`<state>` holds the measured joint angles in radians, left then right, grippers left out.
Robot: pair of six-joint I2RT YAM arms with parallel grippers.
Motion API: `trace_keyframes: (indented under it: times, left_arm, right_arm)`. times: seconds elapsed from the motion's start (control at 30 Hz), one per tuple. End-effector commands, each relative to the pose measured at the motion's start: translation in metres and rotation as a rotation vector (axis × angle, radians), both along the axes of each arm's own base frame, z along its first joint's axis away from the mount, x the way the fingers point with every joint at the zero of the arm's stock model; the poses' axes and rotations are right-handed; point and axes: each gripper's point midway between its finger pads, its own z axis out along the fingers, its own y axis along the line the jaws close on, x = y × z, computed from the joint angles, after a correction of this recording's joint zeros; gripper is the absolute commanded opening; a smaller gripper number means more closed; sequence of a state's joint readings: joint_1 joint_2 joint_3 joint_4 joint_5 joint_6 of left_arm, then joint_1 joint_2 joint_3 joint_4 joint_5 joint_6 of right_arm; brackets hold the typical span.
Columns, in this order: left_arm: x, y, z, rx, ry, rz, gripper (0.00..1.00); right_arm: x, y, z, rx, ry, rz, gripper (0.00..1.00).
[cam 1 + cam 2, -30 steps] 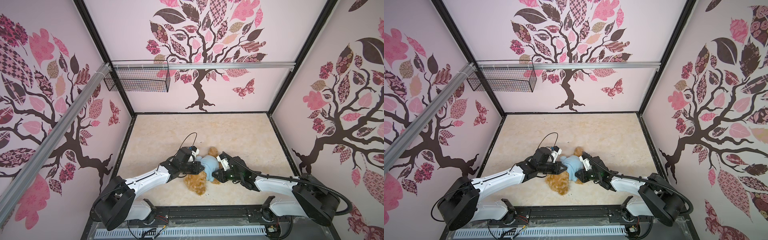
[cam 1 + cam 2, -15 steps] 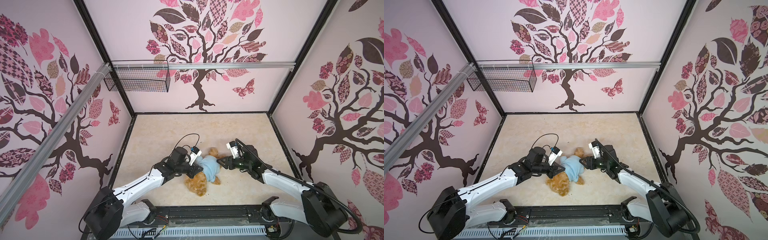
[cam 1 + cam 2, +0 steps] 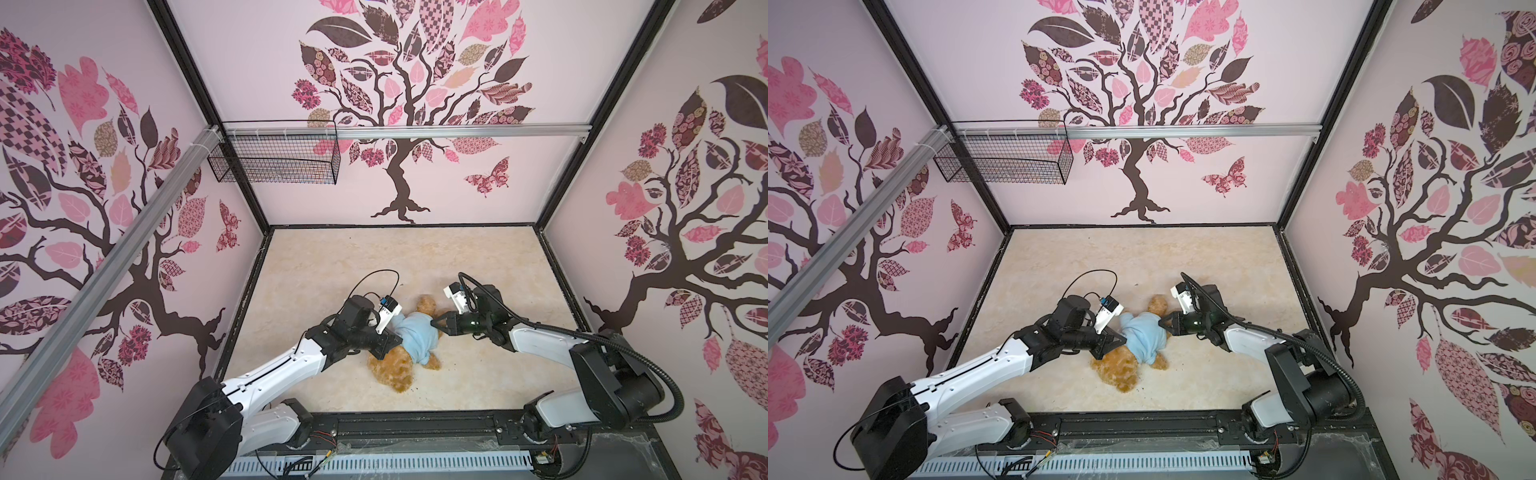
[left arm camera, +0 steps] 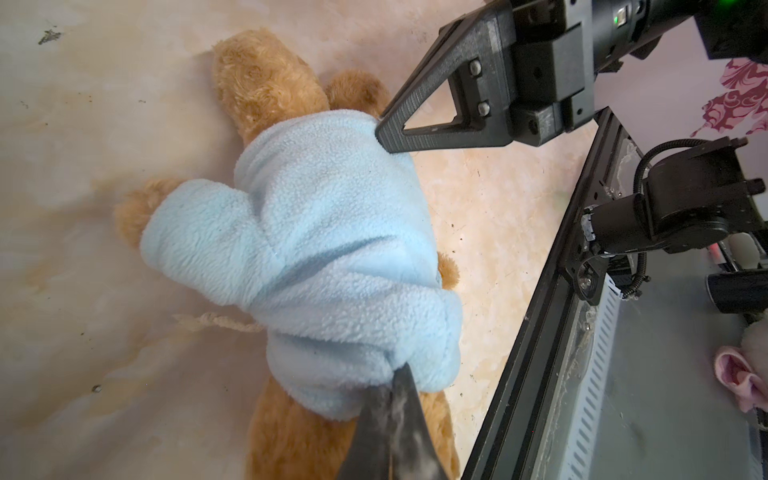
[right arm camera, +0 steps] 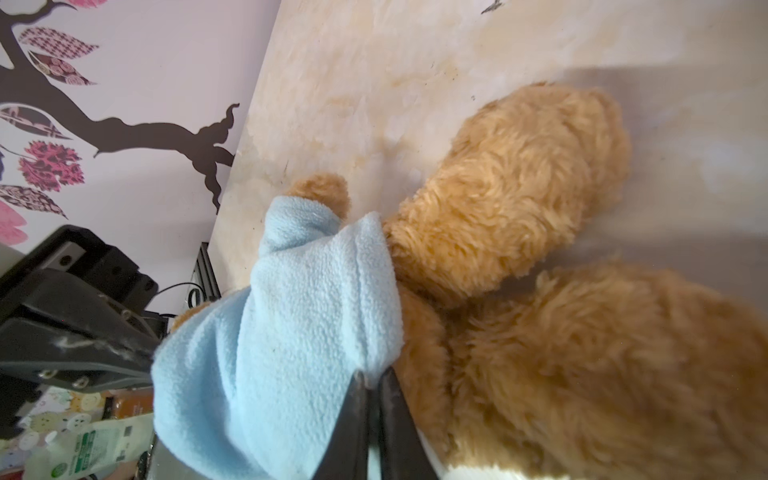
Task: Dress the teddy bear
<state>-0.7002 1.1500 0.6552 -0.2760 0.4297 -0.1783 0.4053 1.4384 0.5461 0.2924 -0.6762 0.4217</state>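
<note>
Right tool (image 3: pixel 434 323) looks clamped on the hem of the light blue shirt (image 3: pixel 417 338), and left tool (image 3: pixel 397 343) is pinched shut on the shirt's end near the head; teddy bear (image 3: pixel 392 370) lies on the bench (image 3: pixel 374 257), lower middle of both top views, head toward the bottom edge; I'd tug the hem slowly toward the legs, left just anchoring; fleece probably drags on fur.

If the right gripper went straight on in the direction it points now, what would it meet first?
The right gripper is shut on the hem of the light blue shirt. Going on, it would most likely press straight into the teddy bear under that shirt.
</note>
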Motion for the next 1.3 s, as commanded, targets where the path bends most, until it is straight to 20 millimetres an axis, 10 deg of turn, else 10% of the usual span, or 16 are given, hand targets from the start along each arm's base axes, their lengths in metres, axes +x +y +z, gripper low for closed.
trace_keyframes:
  times: [0.0,0.4,0.83,1.27]
  left_arm:
    - [-0.002,0.017,-0.002,0.058,-0.017,0.045,0.00]
    - [-0.012,0.038,0.012,-0.032,-0.024,0.162,0.00]
    - [-0.041,-0.028,0.032,-0.156,0.019,0.001,0.36]
    - [-0.014,-0.061,0.004,-0.089,0.051,0.073,0.34]
  right_arm:
    - [0.012,-0.020,-0.009,-0.038,0.011,-0.102,0.01]
    - [0.016,-0.026,-0.013,-0.028,0.034,-0.153,0.00]
    - [0.011,-0.020,0.005,0.078,0.021,-0.156,0.00]
    - [0.010,-0.018,0.006,0.090,0.020,-0.154,0.00]
